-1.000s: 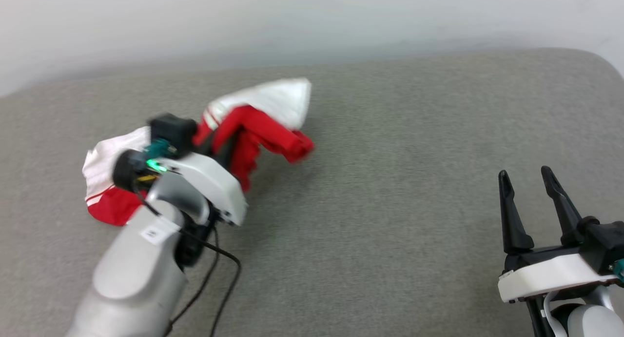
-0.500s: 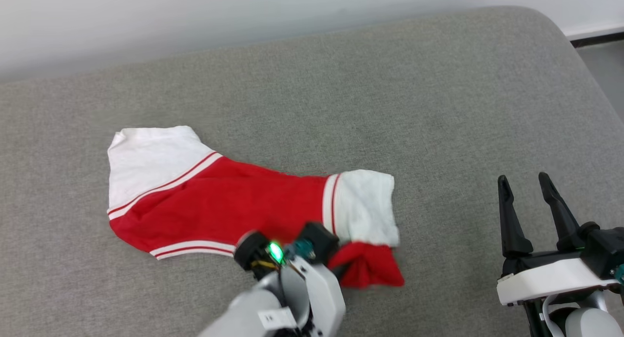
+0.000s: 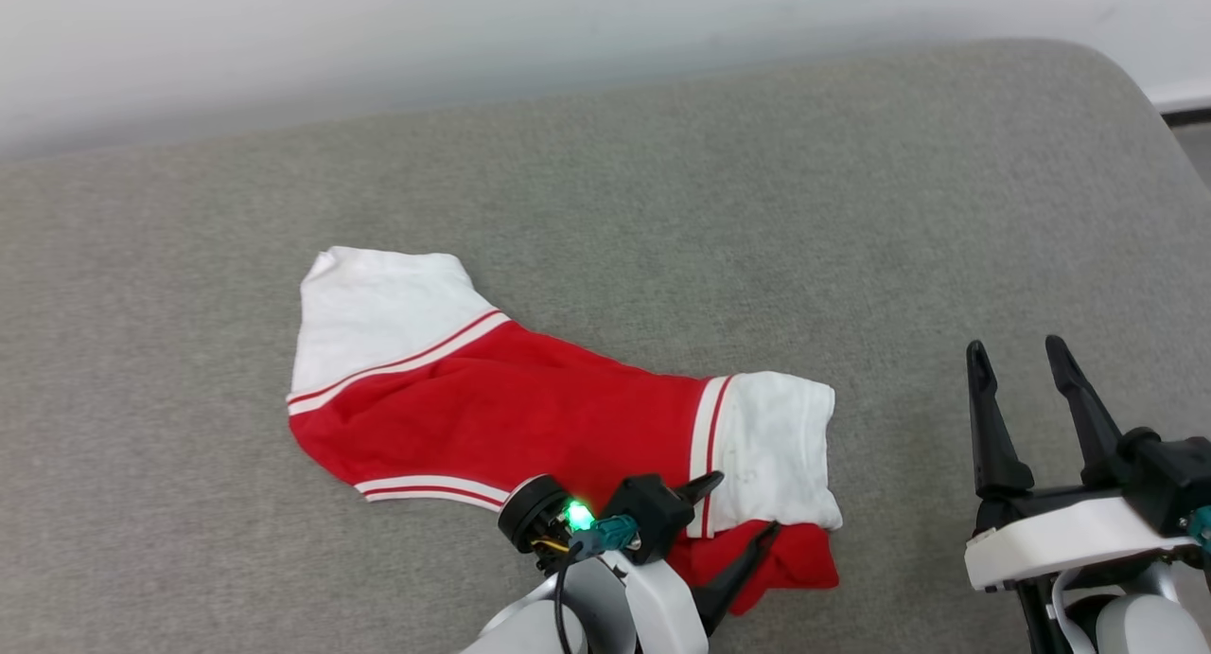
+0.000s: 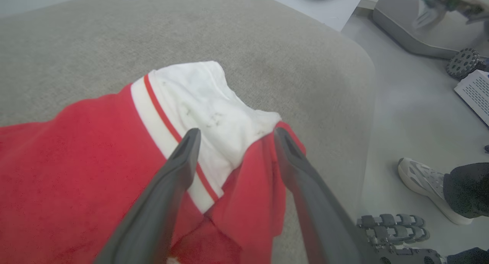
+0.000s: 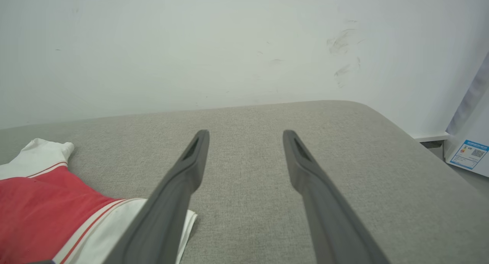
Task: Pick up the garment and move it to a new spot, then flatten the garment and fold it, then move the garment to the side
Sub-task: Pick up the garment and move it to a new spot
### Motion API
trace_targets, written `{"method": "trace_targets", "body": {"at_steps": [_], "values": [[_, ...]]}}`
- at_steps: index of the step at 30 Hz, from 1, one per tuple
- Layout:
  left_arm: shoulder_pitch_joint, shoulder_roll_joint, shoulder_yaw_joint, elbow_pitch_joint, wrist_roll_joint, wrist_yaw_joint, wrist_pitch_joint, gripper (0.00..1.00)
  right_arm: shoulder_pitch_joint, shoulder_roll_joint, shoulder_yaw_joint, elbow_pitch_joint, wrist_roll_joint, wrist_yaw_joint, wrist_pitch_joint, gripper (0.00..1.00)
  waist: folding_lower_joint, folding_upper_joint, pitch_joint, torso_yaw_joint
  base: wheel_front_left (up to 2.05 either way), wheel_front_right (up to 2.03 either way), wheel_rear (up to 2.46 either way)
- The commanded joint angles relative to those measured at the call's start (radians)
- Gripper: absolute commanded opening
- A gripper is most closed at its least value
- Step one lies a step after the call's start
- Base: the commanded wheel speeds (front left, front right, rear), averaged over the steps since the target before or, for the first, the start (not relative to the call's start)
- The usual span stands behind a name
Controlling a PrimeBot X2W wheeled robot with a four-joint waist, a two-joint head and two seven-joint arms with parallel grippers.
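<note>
In the head view, the left fingers (image 3: 743, 564) stand spread and grip nothing. Their tips lie over the near end of the red jersey T-shirt (image 3: 530, 417), which is laid out on the grey bench (image 3: 851, 209). One tip is at the striped trim of a white sleeve (image 3: 771, 436), the other on a bunched red fold. The right fingers (image 3: 987, 427) are open and empty, well apart from the shirt, with bare bench ahead of them.

In the left wrist view, the sleeve and the red fold (image 4: 259, 187) sit between the parted left fingers (image 4: 179, 168). The bench's rounded edge (image 4: 359, 103) runs just beyond the outer finger. Past that edge, on the floor (image 4: 412, 122), are a person's shoe (image 4: 424, 180) and a set of small rollers (image 4: 393, 222).

In the right wrist view, open bench stretches between and ahead of the spread right fingers (image 5: 191, 168) up to the wall (image 5: 191, 46). The shirt (image 5: 38, 206) lies off to their left, its sleeve passing behind the left finger. Far to the right, off the bench's corner, stands a labelled white box (image 5: 468, 153).
</note>
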Motion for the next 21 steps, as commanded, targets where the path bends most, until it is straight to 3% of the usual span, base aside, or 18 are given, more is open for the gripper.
{"method": "trace_targets", "body": {"at_steps": [1, 9, 21], "values": [[0.015, -0.007, 0.003, -0.008, 0.007, 0.008, -0.022, 1.00, 0.016, 0.001, -0.003, -0.004, -0.010, -0.001, 0.005, 1.00, 0.0000, 0.0000, -0.027, 0.024, 0.00, 0.00, 0.00], [0.061, -0.004, 0.062, -0.078, 0.004, 0.067, -0.171, 1.00, 0.064, 0.001, -0.021, -0.037, -0.031, -0.001, 0.051, 1.00, 0.0000, 0.0000, -0.102, 0.085, 0.00, 0.00, 0.00], [0.117, -0.005, 0.293, -0.165, 0.019, 0.186, -0.217, 1.00, 0.129, 0.001, -0.026, -0.089, -0.026, -0.001, 0.110, 1.00, 0.0000, 0.0000, -0.146, 0.142, 0.00, 0.00, 0.00]]}}
